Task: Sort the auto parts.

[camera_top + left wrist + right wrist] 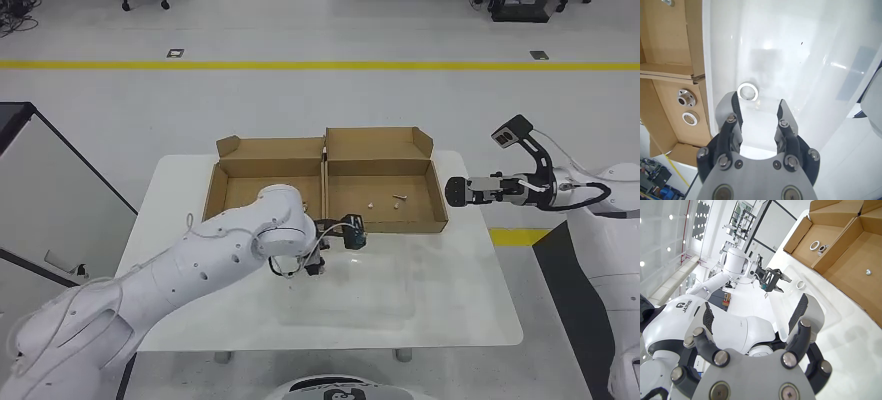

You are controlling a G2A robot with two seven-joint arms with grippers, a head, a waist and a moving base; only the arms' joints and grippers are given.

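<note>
In the top view a pale part [398, 198] lying in a cardboard box [380, 150] is too small to identify, and in the left wrist view a metal part [668, 1] is cut off by the picture's edge.

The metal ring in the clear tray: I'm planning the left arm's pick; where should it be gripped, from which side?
Grip the metal ring across its outer wall, from above. It seems to lie flat in the clear tray, bore upward, so the round wall is free. The open left gripper hangs off to one side of it, likely needing centring first.
</note>
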